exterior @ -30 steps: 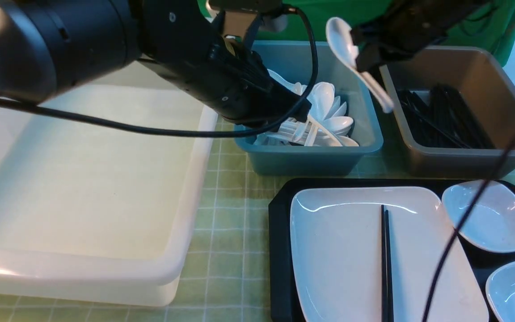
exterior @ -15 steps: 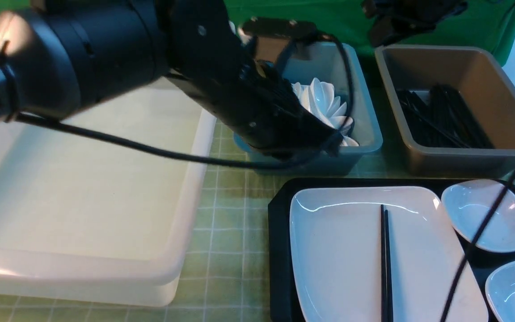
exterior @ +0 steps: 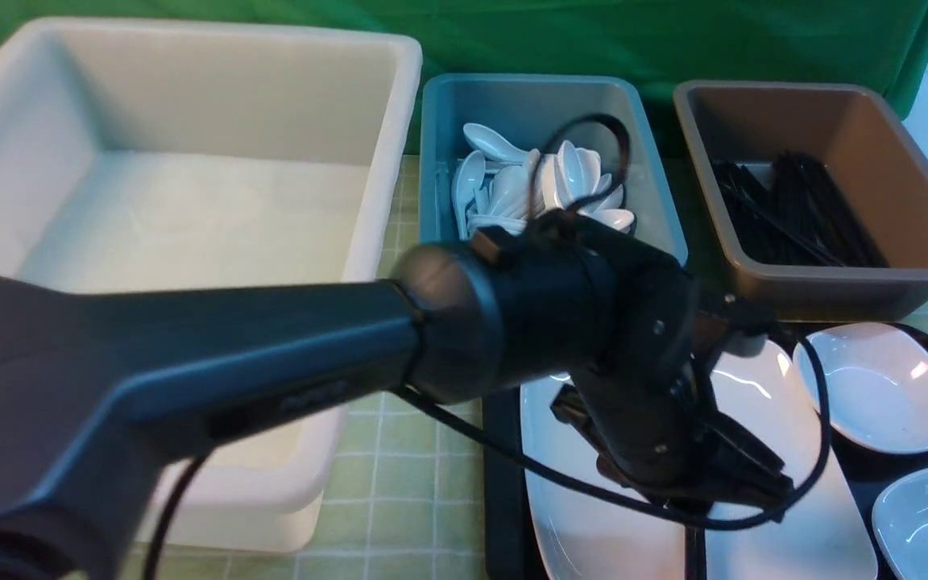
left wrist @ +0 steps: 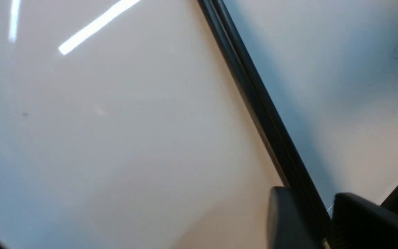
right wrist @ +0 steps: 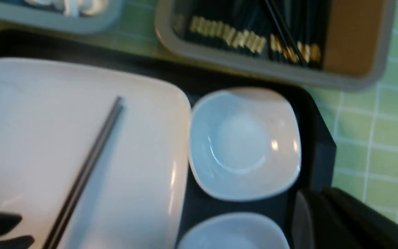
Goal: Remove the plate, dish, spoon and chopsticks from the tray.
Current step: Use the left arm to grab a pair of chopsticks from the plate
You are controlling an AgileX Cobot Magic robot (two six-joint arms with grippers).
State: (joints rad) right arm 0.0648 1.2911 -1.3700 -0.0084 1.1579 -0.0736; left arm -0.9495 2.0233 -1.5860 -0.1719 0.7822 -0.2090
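Between the spread fingers of the left hand (left wrist: 311, 200) run the chopsticks (left wrist: 250, 90), lying on the plate (left wrist: 116, 138); whether the pads touch them is unclear. Beneath the plate is the tray (exterior: 500, 451), with two small dishes (exterior: 883, 387) to this hand's right. Above them hangs the right hand (right wrist: 318, 207), pressed together, empty.

Left gripper (left wrist: 309, 199) swung from spoon bin (exterior: 528, 105) to plate (left wrist: 116, 138), jaws astride chopsticks (left wrist: 250, 93); right arm, lifted spoon gone.
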